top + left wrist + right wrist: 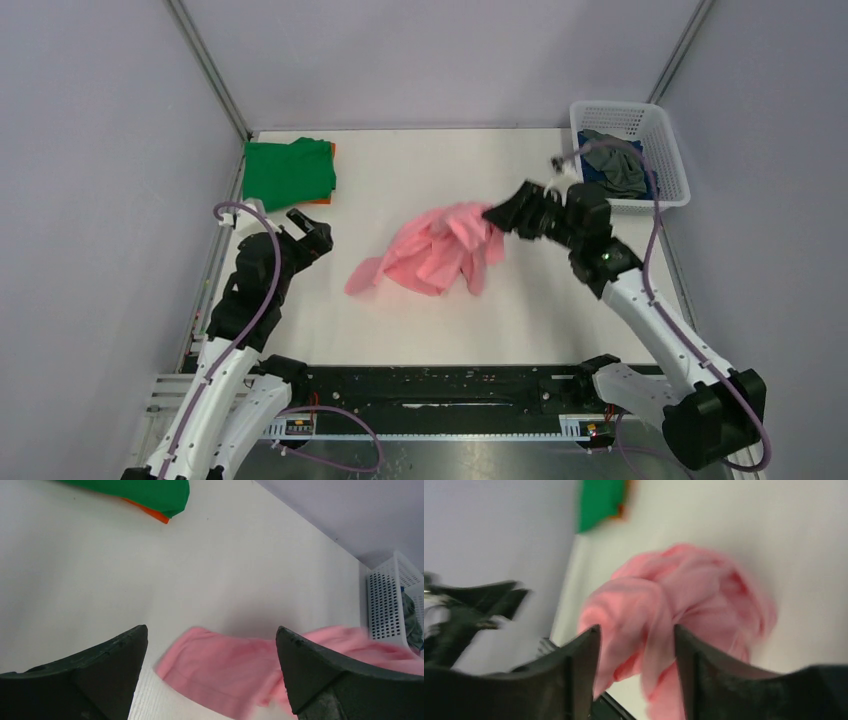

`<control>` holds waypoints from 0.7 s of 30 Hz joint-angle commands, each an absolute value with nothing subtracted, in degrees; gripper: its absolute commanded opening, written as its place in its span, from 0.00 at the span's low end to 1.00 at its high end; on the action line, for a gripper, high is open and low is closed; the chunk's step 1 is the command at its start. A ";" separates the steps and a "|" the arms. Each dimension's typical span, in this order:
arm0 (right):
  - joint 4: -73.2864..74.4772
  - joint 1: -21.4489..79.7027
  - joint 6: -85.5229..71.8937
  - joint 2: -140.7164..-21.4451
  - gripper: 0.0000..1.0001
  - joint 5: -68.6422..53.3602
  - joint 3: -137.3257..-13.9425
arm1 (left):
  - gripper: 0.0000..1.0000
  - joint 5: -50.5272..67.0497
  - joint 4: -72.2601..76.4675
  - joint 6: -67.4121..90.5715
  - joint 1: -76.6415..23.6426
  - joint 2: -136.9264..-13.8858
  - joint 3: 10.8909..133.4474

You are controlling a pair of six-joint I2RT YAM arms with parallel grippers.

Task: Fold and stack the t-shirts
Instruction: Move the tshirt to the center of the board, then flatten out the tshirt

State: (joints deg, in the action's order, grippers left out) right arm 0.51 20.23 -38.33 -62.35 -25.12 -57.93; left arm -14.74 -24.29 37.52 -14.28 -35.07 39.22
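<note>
The pink t-shirt [437,250] is seen crumpled and partly in the air over the white table [450,170], bunched into loose folds, with one sleeve or hem trailing out on its near-left side. The right gripper [497,215] is placed at the far-right edge of the pink t-shirt. In the right wrist view its fingers [579,665] are set a little apart with pink cloth [674,600] filling the gap. That view is blurred, and the fingers are opening to let the cloth go. The left gripper [312,232] is held to the left of the pink t-shirt, apart from it, with its jaws spread wide and nothing between them. In the left wrist view the pink cloth [220,665] is seen beyond the open fingers [115,655]. A green t-shirt [288,172] is found folded flat to the far left of the pink t-shirt, well apart from it, and an orange t-shirt [331,150] is laid under it with only its edges showing. A white lattice basket [610,108] is set to the far right of the pink t-shirt, and a grey t-shirt [620,165] is heaped inside it, with a sliver of blue cloth [592,172] beside the grey.
</note>
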 commanded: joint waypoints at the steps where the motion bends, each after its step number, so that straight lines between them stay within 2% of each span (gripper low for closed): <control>1: 2.20 19.83 -36.41 -55.62 0.75 -1.83 -37.22 | 0.99 -12.95 -25.84 40.93 -14.06 -37.79 39.38; 2: 4.96 19.69 -37.17 -55.05 0.89 5.65 -34.89 | 0.99 -11.42 -25.80 41.59 -14.05 -38.78 38.99; 3: 8.21 19.69 -37.34 -54.51 0.98 10.97 -34.06 | 0.99 -9.80 -25.67 42.29 -14.06 -39.86 38.43; 4: 11.23 19.69 -36.78 -53.79 0.99 15.50 -34.18 | 0.99 -7.76 -25.17 42.84 -14.06 -41.19 37.96; 7: 14.59 19.69 -34.46 -51.49 1.00 19.38 -34.60 | 0.99 -1.10 -21.94 43.99 -14.18 -46.64 36.19; 11: 11.11 19.76 -29.26 -49.96 0.99 9.31 -32.91 | 0.99 5.47 -20.45 43.55 -16.12 -53.33 34.39; 15: 11.58 20.06 -26.05 -51.06 1.00 -1.60 -33.11 | 0.99 6.25 -21.54 43.61 -20.35 -56.70 31.49; 21: 11.31 25.30 -27.31 -48.79 1.00 -0.73 -32.92 | 0.97 3.34 -21.72 44.56 -28.73 -56.80 29.32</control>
State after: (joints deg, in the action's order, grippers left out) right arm 12.58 21.32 -28.47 -50.68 0.54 -31.77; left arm 3.70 -23.44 43.46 -24.99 -57.19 29.58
